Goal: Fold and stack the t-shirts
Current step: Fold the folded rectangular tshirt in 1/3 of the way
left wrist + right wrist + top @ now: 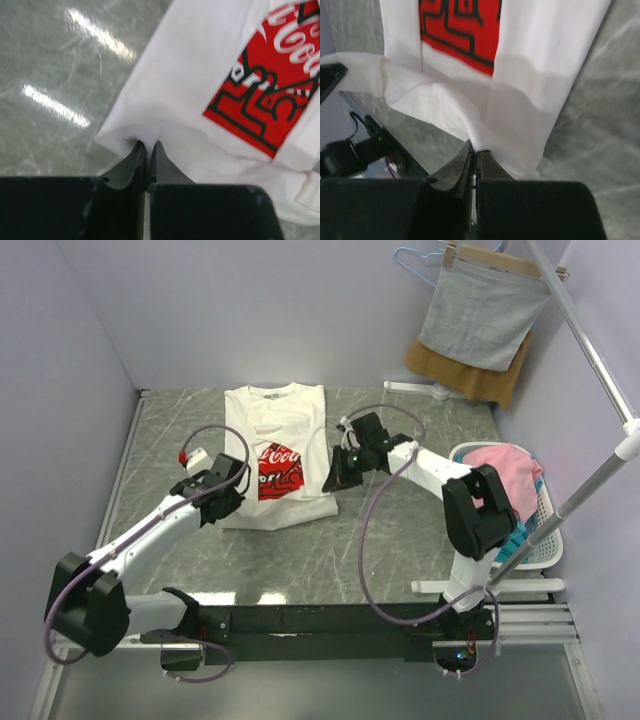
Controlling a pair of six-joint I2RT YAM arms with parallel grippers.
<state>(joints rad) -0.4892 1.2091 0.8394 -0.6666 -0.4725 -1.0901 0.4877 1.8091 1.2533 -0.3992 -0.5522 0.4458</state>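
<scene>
Grey marbled table [400,540], white t-shirt [272,420] with the red print lying face up in the middle. Left gripper [148,145] is clamped tight on its near left corner, and right gripper [474,148] is pinching the near right edge, cloth bunched up there.

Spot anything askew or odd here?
Nothing spilled or damaged. Only the t-shirt looks uneven at its near end: the cloth is bunched and wrinkled where the left gripper and right gripper pinch it.

folded sides of the t-shirt [272,420] hide part of its red print [281,472].
</scene>
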